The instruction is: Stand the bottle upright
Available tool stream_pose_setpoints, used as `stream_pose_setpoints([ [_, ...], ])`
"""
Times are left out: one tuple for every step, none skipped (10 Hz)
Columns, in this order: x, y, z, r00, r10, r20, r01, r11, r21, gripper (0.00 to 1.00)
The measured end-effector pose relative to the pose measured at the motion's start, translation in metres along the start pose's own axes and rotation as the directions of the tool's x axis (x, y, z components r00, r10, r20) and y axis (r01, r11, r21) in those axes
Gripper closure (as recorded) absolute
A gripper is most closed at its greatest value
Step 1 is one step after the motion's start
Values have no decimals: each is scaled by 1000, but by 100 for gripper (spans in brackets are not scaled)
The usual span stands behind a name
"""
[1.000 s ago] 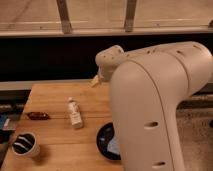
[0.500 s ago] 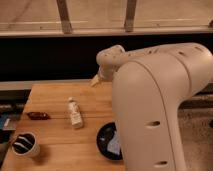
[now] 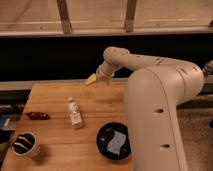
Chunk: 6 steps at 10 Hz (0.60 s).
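The bottle (image 3: 75,113) is small, pale and translucent with a white cap and a light label. It lies on its side near the middle of the wooden table (image 3: 55,145), cap pointing away. My gripper (image 3: 92,79) hangs over the table's far edge, up and to the right of the bottle and well apart from it. Its pale fingers hold nothing that I can see. The arm's large white body fills the right side of the view.
A white cup (image 3: 26,144) with a dark inside stands at the front left. A small dark red flat packet (image 3: 38,116) lies left of the bottle. A dark round plate (image 3: 114,141) with a pale item on it sits front right, next to the arm.
The arm's white body has shifted slightly to the right. The gripper stays near the table's far edge. The bottle, cup and packet have not moved.
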Motion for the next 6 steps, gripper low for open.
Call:
stream_pose_setpoints([
  [-3,11,5,999,-30,-20,30,1000,4,20],
  [-5,26,11,996,-72,-43,73,997,25,20],
  [-6,37,16,994,-96,-61,98,994,42,20],
  [-6,45,20,990,-118,-81,123,991,59,20],
  [-5,51,24,985,-136,-106,145,987,75,20],
  [-4,58,31,980,-152,-127,162,984,79,20],
])
